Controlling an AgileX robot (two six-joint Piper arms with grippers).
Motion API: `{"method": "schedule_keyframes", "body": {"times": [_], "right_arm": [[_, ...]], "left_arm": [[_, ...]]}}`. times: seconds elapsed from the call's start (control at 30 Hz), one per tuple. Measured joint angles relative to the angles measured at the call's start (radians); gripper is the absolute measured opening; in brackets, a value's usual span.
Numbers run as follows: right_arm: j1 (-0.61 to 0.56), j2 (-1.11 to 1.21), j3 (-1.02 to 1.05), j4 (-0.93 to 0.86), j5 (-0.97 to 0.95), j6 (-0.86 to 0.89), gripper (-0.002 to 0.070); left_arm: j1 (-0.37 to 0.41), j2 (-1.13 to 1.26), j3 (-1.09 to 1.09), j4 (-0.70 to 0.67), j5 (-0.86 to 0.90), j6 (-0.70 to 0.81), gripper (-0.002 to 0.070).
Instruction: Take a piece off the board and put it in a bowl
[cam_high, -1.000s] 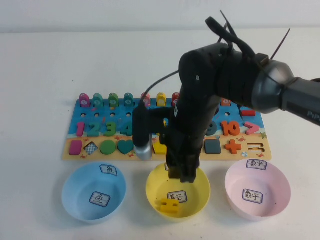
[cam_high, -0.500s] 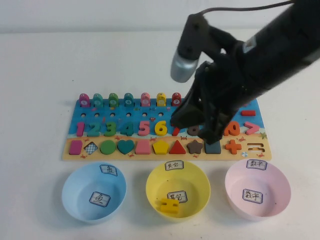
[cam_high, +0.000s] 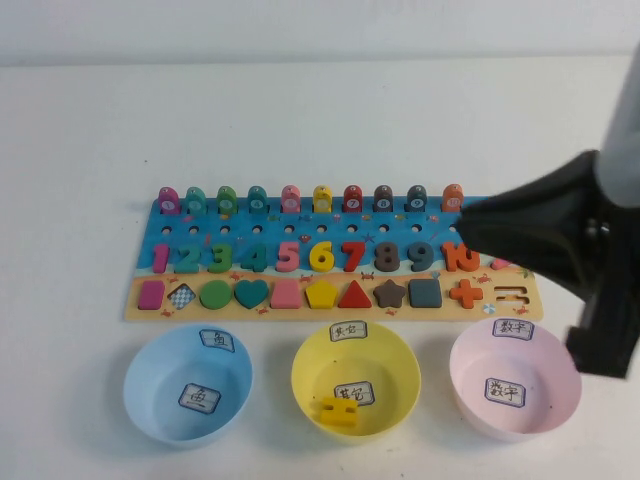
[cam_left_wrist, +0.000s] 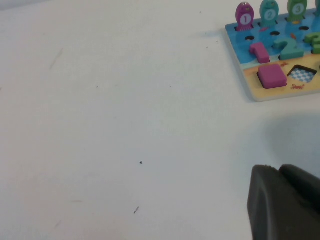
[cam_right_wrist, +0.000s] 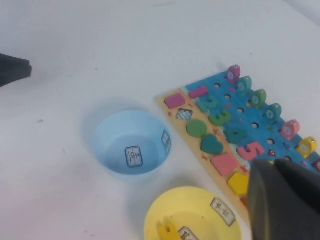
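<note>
One piece (cam_high: 338, 411) lies inside yellow bowl (cam_high: 312, 375), off board (cam_high: 145, 262); right end effector (cam_right_wrist: 287, 200) pressed together, empty, raised over board's right end; left end effector (cam_left_wrist: 287, 200) parked above bare tabletop (cam_left_wrist: 125, 125), fingers cannot tell; risk: right arm swings low, clips pegs.

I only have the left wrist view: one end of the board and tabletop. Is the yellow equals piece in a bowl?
Observer: Yes. The equals piece lies loose inside the yellow bowl.
Operator: And its slot?
Observer: Empty, at the right end of the board, beside the orange plus.
Operator: Where are the hands?
Observer: The right hand is shut on nothing, raised over the board's right end. The left hand is above the table off the board's left end.
</note>
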Motion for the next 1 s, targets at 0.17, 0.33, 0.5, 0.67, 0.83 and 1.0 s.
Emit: {"method": "schedule_keyframes", "body": {"times": [0.17,0.33,0.5,0.67,0.83,1.0], "right_arm": [[-0.053,-0.187,0.072,-0.217,0.097,0.226,-0.0015],[-0.08,-0.419,0.224,-0.402,0.045,0.301,-0.0015],[-0.082,-0.686,0.428,-0.533,-0.059,0.453,-0.0016],[-0.105,-0.896,0.632,-0.641,-0.166,0.606,-0.0016],[-0.326,-1.021,0.81,-0.643,-0.305,0.683,-0.0016],[-0.543,-1.039,0.992,-0.563,-0.484,0.692,-0.0016]], "left_arm": [[0.0,0.0,0.0,0.0,0.0,0.0,-0.0005],[0.0,0.0,0.0,0.0,0.0,0.0,-0.0005],[0.0,0.0,0.0,0.0,0.0,0.0,-0.0005],[0.0,0.0,0.0,0.0,0.0,0.0,-0.0005],[0.0,0.0,0.0,0.0,0.0,0.0,-0.0005],[0.0,0.0,0.0,0.0,0.0,0.0,-0.0005]]}}
